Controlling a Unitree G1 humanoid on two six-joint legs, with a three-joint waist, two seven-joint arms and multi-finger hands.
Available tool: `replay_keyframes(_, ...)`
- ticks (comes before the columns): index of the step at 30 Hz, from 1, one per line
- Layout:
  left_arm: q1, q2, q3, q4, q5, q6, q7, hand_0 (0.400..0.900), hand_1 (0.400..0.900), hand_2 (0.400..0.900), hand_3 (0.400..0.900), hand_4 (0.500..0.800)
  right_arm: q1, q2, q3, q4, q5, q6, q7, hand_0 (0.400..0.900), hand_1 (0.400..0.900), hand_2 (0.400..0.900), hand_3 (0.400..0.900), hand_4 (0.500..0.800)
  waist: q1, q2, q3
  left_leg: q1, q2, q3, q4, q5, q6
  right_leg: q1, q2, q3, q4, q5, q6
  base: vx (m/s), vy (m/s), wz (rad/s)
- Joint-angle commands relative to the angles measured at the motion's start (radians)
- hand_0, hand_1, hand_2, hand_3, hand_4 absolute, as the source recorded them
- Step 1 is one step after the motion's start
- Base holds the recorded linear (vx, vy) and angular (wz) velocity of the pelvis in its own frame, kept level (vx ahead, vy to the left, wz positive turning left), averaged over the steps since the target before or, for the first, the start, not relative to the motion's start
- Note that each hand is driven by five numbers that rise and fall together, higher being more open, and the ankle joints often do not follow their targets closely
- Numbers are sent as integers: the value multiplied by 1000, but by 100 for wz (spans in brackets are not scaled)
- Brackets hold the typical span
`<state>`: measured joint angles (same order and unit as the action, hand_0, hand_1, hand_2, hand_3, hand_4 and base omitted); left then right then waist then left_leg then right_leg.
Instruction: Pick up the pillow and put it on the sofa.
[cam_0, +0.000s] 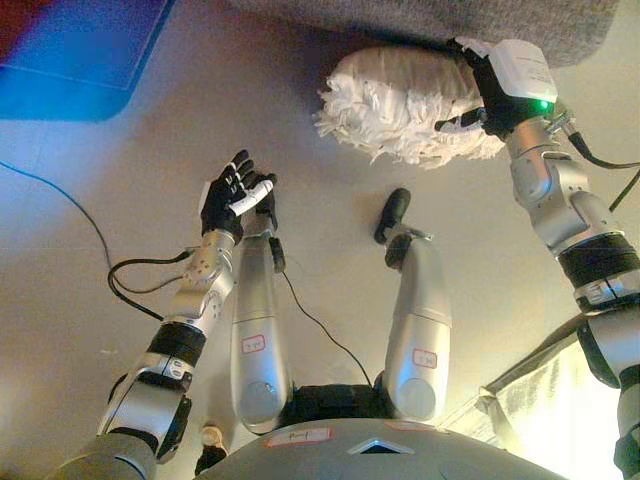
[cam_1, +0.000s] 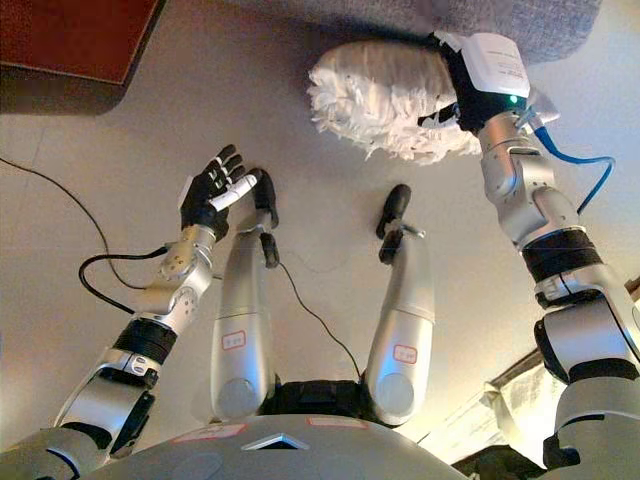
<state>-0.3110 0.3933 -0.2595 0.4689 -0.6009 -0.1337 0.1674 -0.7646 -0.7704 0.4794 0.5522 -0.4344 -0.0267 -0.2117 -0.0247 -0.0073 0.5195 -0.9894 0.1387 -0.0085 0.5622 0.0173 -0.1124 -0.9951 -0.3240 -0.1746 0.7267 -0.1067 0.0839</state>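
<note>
One hand, your right hand (cam_0: 490, 85), is already at the pillow (cam_0: 400, 100), its fingers (cam_0: 455, 122) spread at the right end. Your left hand (cam_0: 235, 195) hangs open and empty, well apart. The pillow's long axis runs sideways, just beside the sofa (cam_0: 520, 20) edge above.

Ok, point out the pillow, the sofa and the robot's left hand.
pillow (cam_0: 395, 100), left eye view, middle of its white shaggy cover.
sofa (cam_0: 420, 18), left eye view, grey front edge.
left hand (cam_0: 232, 196), left eye view, open palm.

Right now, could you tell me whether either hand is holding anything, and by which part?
The right hand holds nothing yet; it is open by the white fringed pillow, at its right end, against the grey sofa. The left hand is open, holding nothing.
</note>
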Motion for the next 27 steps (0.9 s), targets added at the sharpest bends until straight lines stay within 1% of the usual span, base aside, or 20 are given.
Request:
replay_keyframes(1,11,24,-6,-99,-24,-74,25,900,900,900,900,800,-106,-46,17,1,37,-11,-67,900,900,900,900,800,-6,4,-4,-6,20,-35,166,-227,-14,-31,-3,49,81,-38,74,23,9,4)
replay_keyframes(4,9,31,-12,-113,-34,-76,29,900,900,900,900,800,-150,-55,41,40,44,-7,-66,900,900,900,900,800,1,7,0,-52,8,-48,220,-247,-10,-73,-4,50,132,-61,71,23,16,5)
replay_keyframes(7,2,39,-24,-119,-47,-73,30,900,900,900,900,800,-229,-59,95,85,70,-2,-35,900,900,900,900,800,7,6,0,-93,-3,-56,255,-258,-9,-113,-6,51,170,-76,70,23,3,6)
replay_keyframes(13,3,37,-39,-134,-52,-66,25,900,900,900,900,800,-279,-56,122,94,139,-15,0,900,900,900,900,800,10,-2,0,-131,-13,-63,257,-252,-8,-147,-9,53,171,-72,70,9,2,1)
replay_keyframes(16,-6,35,-48,-124,-51,-67,25,900,900,900,900,800,-304,-48,135,118,134,-12,-6,900,900,900,900,800,12,-4,0,-139,-18,-63,249,-245,-10,-156,-9,55,165,-71,69,13,-2,3)
replay_keyframes(19,-20,36,-59,-125,-53,-74,31,900,900,900,900,800,-330,-43,154,151,90,1,-38,900,900,900,900,800,15,-1,0,-150,-26,-66,254,-245,-10,-167,-9,59,173,-76,71,13,7,3)
replay_keyframes(22,-30,37,-60,-141,-68,-83,43,900,900,900,900,800,-377,-22,172,190,65,16,-57,900,900,900,900,800,22,4,0,-165,-29,-69,269,-248,-11,-181,-10,60,187,-83,70,0,0,0)
replay_keyframes(25,-39,39,-65,-142,-76,-82,46,900,900,900,900,800,-464,13,224,255,75,35,-19,900,900,900,900,800,29,3,0,-183,-32,-72,281,-251,-10,-197,-9,60,196,-85,69,0,0,0)
replay_keyframes(27,-43,38,-72,-144,-73,-79,49,900,900,900,900,800,-506,32,240,288,101,36,-14,900,900,900,900,800,34,2,0,-194,-35,-75,290,-251,-10,-206,-12,61,199,-81,70,0,0,0)
